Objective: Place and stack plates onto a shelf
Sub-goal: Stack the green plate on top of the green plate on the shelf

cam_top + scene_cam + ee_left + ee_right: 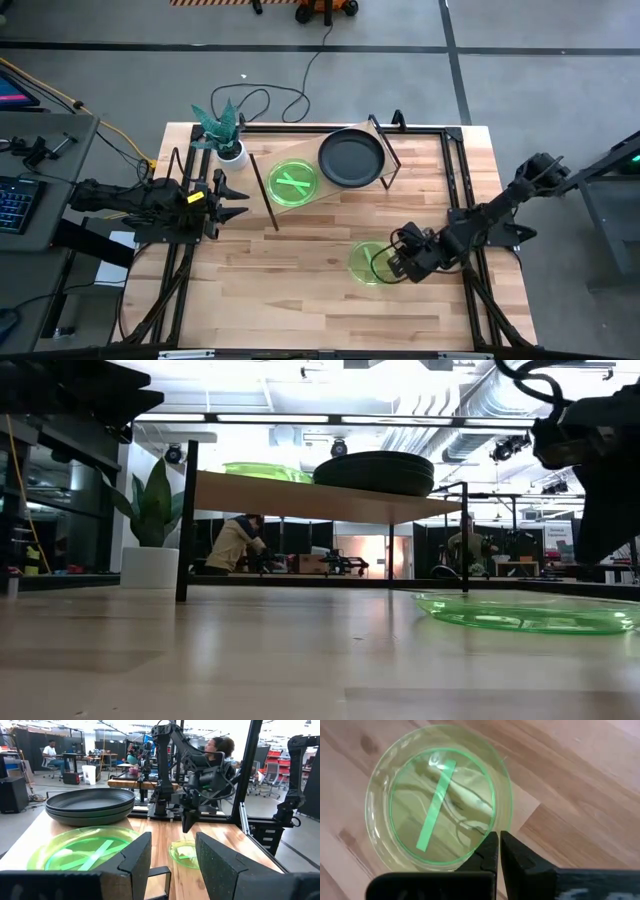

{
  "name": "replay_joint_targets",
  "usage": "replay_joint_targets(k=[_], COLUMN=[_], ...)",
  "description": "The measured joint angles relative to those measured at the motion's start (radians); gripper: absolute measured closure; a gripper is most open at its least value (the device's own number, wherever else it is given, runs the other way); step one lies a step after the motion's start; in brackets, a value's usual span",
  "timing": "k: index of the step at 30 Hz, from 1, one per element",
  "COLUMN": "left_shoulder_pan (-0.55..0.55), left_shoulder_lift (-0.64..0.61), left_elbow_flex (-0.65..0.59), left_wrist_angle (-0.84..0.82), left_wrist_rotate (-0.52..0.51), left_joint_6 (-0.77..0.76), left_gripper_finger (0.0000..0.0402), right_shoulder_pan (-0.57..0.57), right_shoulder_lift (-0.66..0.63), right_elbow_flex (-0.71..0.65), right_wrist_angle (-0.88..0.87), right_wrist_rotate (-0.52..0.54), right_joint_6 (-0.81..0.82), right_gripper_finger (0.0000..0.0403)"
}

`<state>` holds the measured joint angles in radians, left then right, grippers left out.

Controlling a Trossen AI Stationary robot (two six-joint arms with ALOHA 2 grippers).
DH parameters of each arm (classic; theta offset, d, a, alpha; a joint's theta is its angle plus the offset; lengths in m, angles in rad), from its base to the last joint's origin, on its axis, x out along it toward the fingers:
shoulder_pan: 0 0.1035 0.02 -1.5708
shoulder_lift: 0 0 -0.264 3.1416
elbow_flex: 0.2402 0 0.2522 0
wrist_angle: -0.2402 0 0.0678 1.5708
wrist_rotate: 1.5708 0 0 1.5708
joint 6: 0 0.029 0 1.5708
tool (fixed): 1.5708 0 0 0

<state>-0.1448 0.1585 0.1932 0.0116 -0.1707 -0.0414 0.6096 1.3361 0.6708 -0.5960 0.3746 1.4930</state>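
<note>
Wooden shelf point(330, 190) in the high view carries a green plate stack point(292, 184) beside a dark grey plate stack point(351, 157); 1 more green plate point(368, 263) lies on the desk point(300, 290), the right gripper point(394, 262) at its rim, the left gripper point(235, 200) waiting near a potted plant point(222, 130). Low view: both stacks sit on the shelf, the lone plate flat on the desk. Left wrist view: 3 grey plates are stacked, and this arm's fingers point(135, 857) stand partly open. Right wrist view: the right fingers point(487, 851) are pressed narrowly together over the plate's rim.
</note>
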Motion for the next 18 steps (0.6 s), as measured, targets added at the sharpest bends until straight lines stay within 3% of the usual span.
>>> replay_joint_targets(k=[6, 18], left_shoulder_pan=[0.0, 0.0], left_shoulder_lift=[0.0, 0.0], left_elbow_flex=[0.0, 0.0], left_wrist_angle=[0.0, 0.0], left_wrist_rotate=[0.0, 0.0], left_joint_6=[-0.006, -0.008], left_gripper_finger=[0.0259, 0.0259], right_shoulder_pan=[0.022, -0.001], right_shoulder_lift=[0.0, 0.016], right_elbow_flex=[0.0, 0.0], right_wrist_angle=[-0.007, -0.064], right_wrist_rotate=[0.058, 0.059], right_joint_6=[0.08, 0.16], right_gripper_finger=[0.037, 0.022])
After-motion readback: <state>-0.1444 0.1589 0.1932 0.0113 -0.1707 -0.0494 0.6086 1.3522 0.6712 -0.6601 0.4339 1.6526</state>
